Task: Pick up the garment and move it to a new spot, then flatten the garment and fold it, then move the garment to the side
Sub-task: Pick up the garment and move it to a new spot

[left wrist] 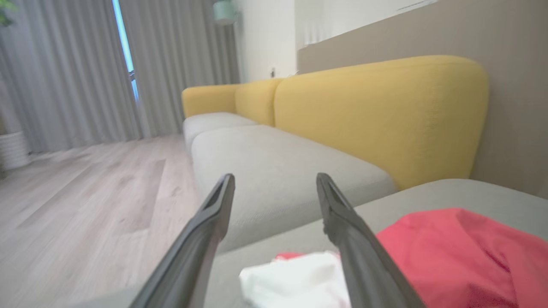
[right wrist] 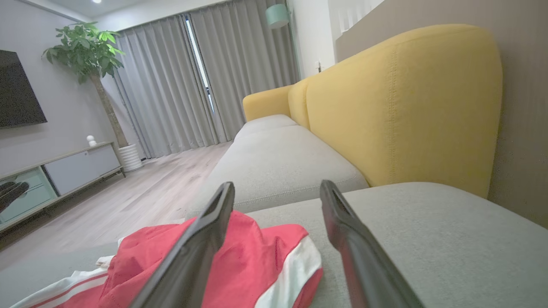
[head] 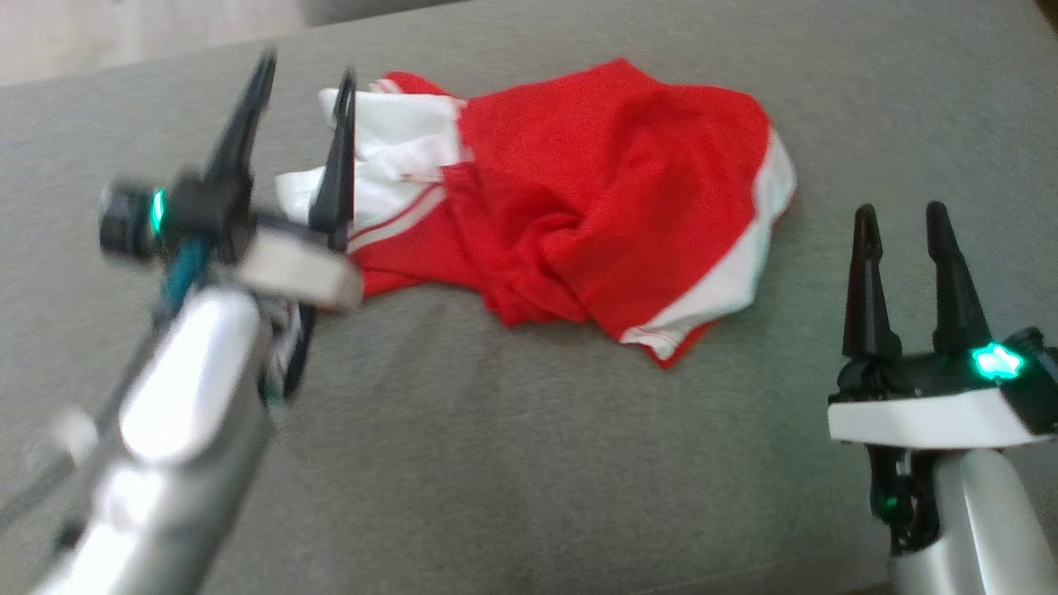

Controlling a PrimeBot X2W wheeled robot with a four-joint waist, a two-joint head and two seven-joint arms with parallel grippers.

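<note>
The garment (head: 595, 190), a crumpled red piece with white panels and stripes, lies in the upper middle of the head view on a grey upholstered seat (head: 529, 463). It is bunched rather than flat, with its white end toward the left of the frame. The left gripper (head: 307, 70) stands at the upper left of that view, blurred, its two dark fingers spread apart and grasping nothing. One finger crosses in front of the garment's white end; whether it touches the cloth cannot be told. In the left wrist view, white cloth lies at the bottom edge between the fingers, with red cloth at the lower right. The right gripper (head: 901, 211), at the lower right of the head view, is released too, its fingers apart and empty, near the garment's white-edged right side but clear of it. In the right wrist view the garment lies at the lower left, partly behind one finger. Beyond it are a yellow backrest (right wrist: 406, 98), grey curtains (right wrist: 171, 85), a potted plant (right wrist: 85, 47) and a pale wood floor (right wrist: 162, 179).
</note>
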